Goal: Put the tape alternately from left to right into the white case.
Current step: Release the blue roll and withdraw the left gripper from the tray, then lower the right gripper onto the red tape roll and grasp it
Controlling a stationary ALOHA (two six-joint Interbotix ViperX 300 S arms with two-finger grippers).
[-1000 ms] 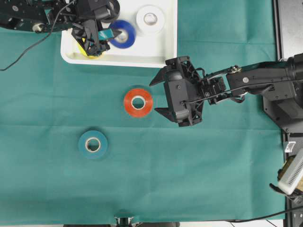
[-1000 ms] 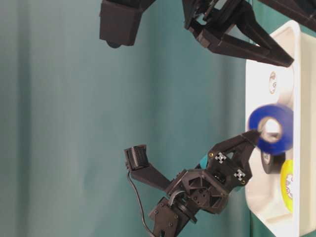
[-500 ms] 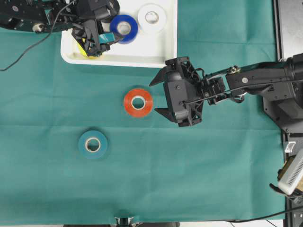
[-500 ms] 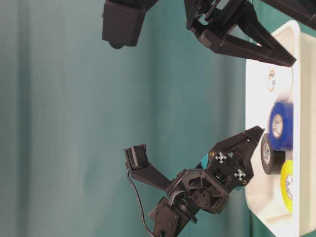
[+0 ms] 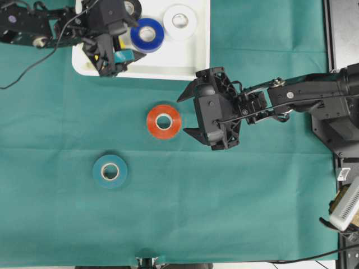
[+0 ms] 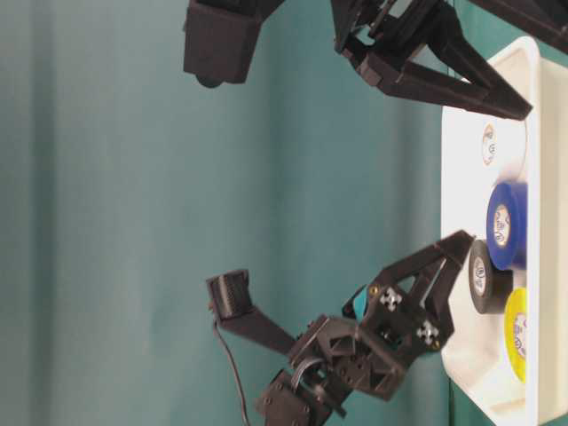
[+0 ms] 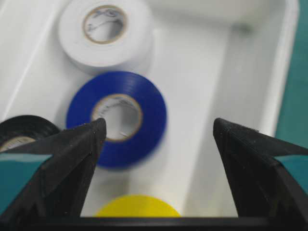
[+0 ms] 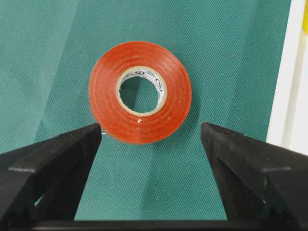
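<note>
- Green cloth [image 5: 252, 213] over bench, bare toward near edge.
- White case [image 5: 190, 56] at far edge: blue roll [image 5: 147, 35], white roll [image 5: 178, 21], black, yellow.
- Red roll [image 5: 164, 121] mid-bench, teal roll [image 5: 110, 171] nearer.
- Left claw [image 5: 112, 63] spread wide, empty; right claw [image 5: 188, 115] spread wide, empty.

Robotics lab, green cloth [image 5: 252, 213] bench, two arms w/ cams

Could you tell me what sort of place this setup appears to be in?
Probably a robotics lab bench: a green cloth covers the table, two black robot arms with open grippers, left and right, work over it, and tape rolls sit in a white case.
</note>
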